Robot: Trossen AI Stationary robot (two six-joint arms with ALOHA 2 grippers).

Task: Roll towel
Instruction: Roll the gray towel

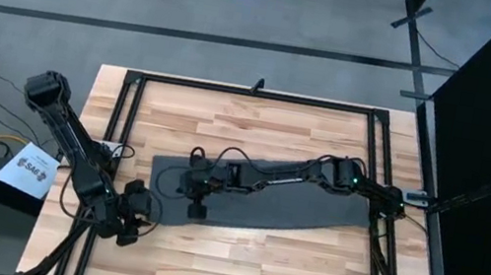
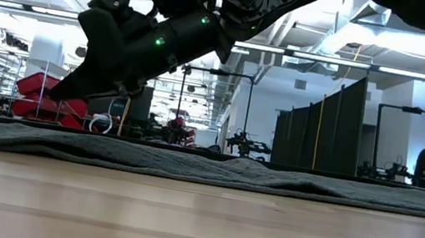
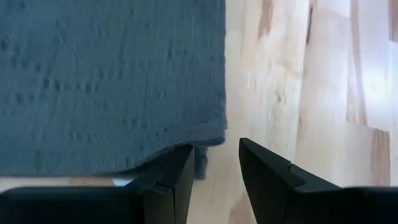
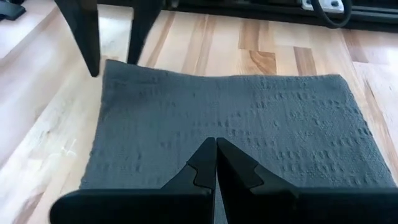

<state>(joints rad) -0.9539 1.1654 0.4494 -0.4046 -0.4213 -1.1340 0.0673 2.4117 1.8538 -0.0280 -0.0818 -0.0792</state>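
Observation:
The dark grey towel (image 1: pixel 294 206) lies spread flat across the middle of the wooden table, its long side running left to right. My right arm reaches over it from the right. Its gripper (image 1: pixel 197 207) hangs shut above the towel's left part (image 4: pixel 249 124), and the low view shows it (image 2: pixel 60 94) clear of the cloth (image 2: pixel 271 177). My left gripper (image 1: pixel 135 211) stands open at the towel's left near corner (image 3: pixel 211 140), fingers pointing down. One finger (image 3: pixel 180 171) is at the corner's edge and the other (image 3: pixel 261 168) over bare wood. My left gripper has one finger right against the edge of the towel's corner (image 3: pixel 200 163); I cannot tell whether it touches the cloth. The towel's edge is raised a little off the table there.
A black metal frame (image 1: pixel 253 92) runs around the table top. Bare wood (image 1: pixel 255 259) lies between the towel and the near edge. A white sheet (image 1: pixel 25 169) sits off the table to the left.

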